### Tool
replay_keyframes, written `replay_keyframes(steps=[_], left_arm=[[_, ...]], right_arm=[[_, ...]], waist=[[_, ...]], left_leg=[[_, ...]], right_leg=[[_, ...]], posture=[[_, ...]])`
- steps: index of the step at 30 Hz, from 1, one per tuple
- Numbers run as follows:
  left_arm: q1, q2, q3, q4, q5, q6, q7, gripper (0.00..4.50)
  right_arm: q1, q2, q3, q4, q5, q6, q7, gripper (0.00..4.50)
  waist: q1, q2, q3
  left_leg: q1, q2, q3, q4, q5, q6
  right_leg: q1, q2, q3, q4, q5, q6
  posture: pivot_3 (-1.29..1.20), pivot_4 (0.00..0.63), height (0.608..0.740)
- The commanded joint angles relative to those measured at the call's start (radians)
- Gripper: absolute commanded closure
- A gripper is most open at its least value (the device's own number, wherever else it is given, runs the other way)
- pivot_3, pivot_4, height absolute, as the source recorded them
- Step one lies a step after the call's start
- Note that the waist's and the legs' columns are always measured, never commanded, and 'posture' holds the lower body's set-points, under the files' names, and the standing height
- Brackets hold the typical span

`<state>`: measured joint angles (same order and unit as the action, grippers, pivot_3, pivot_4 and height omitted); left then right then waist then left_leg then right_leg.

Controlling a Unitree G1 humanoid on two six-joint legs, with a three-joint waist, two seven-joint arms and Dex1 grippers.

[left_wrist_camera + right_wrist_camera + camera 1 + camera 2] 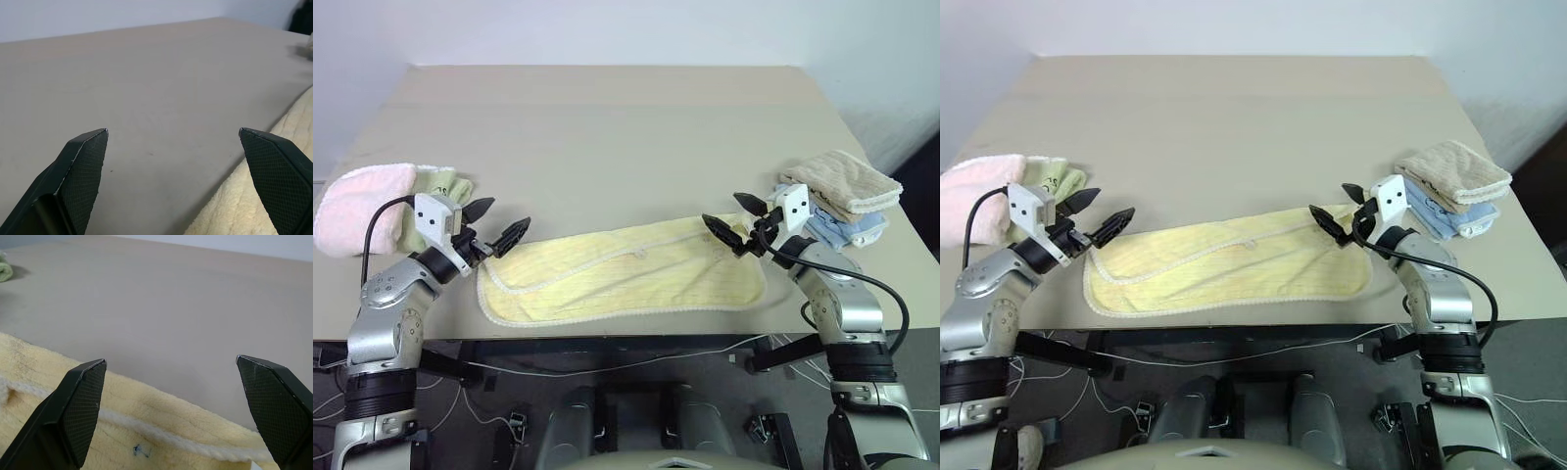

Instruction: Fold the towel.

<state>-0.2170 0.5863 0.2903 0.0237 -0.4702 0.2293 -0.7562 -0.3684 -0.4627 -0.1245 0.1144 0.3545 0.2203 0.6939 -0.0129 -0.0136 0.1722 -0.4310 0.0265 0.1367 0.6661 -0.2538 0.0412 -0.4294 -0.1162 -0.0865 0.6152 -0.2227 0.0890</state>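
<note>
The towel (626, 272) lies flat, folded lengthwise, at the table's (607, 127) 6 o'clock edge. The left gripper (495, 227) at its 9 o'clock end and the right gripper (736, 221) at 3 o'clock hover with fingers apart, holding nothing.

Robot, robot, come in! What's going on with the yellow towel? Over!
Both end effectors open, left and right, one at each end of the towel. Towel flat, folded once lengthwise. Nothing in the way.

No readable text, label or number anywhere, except some lettering on the green cloth.
</note>
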Motion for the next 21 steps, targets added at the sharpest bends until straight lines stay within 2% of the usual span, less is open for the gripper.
replay_keyframes(steps=[1, 21], left_arm=[[0.000, 0.006, 0.009, -0.053, -0.008, -0.005, 0.000, 0.00], [-0.020, 0.000, -0.012, -0.013, 0.030, -0.035, -0.010, 0.00]], right_arm=[[-0.006, 0.010, -0.001, -0.020, -0.005, -0.029, -0.002, 0.04], [-0.010, 0.027, -0.005, -0.024, -0.014, -0.049, -0.011, 0.04]], waist=[[-0.001, 0.000, 0.000], [0.000, 0.000, 0.000]], left_leg=[[0.000, 0.000, 0.000, 0.000, 0.000, 0.000], [0.000, 0.000, 0.000, 0.000, 0.000, 0.000]], right_leg=[[0.000, 0.000, 0.000, 0.000, 0.000, 0.000], [0.000, 0.000, 0.000, 0.000, 0.000, 0.000]], posture=[[0.00, 0.150, 0.740], [0.00, 0.150, 0.740]])
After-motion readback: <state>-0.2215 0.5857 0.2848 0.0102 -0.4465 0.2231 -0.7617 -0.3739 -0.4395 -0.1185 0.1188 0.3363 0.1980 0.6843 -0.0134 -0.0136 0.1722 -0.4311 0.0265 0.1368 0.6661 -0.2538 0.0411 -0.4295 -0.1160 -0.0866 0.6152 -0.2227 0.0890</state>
